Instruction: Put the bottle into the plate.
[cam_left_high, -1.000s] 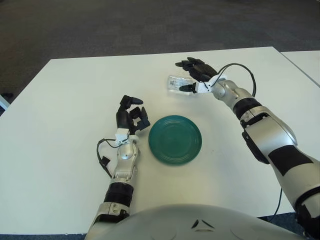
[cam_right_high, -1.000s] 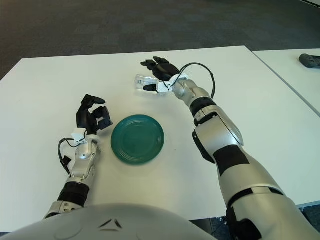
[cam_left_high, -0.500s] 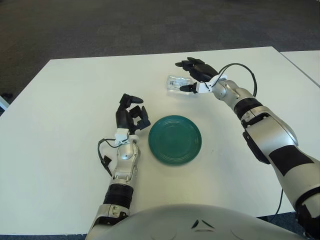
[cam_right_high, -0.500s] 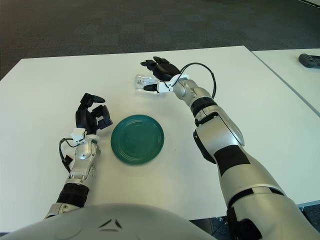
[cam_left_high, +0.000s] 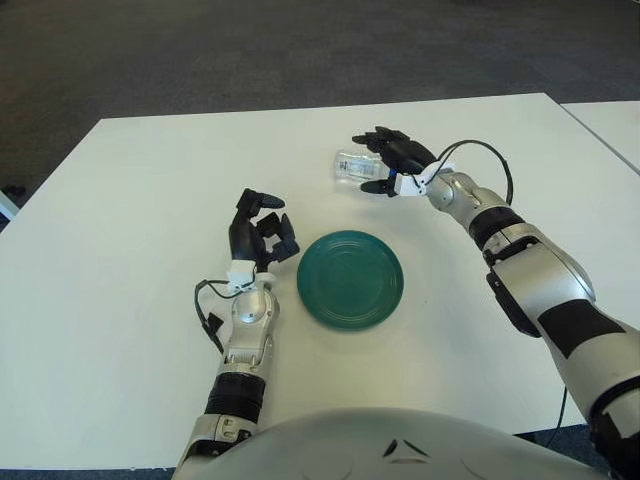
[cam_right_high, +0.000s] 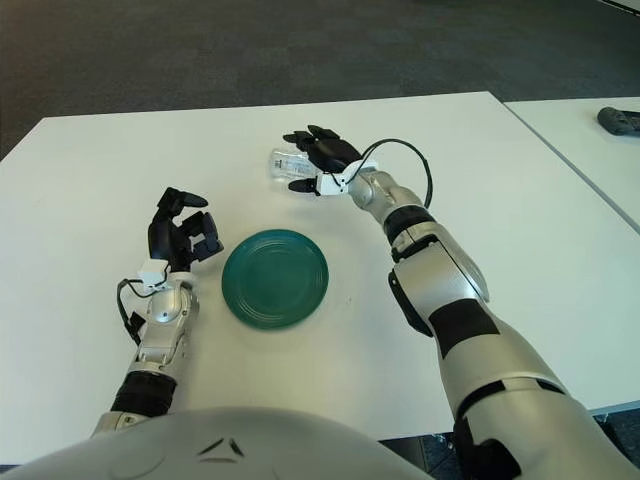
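Observation:
A small clear plastic bottle lies on its side on the white table, beyond the plate. A dark green round plate sits at the table's middle and holds nothing. My right hand is at the bottle's right end, with fingers spread over its top and the thumb below it, straddling it without closing. My left hand points forward just left of the plate, fingers curled, holding nothing.
A second white table stands to the right across a narrow gap, with a dark object on it. A black cable loops off my right wrist. Dark carpet lies beyond the far edge.
My right hand has dropped slightly and shifted a little toward me across the bottle. The bottle, the plate and my left hand have not visibly moved.

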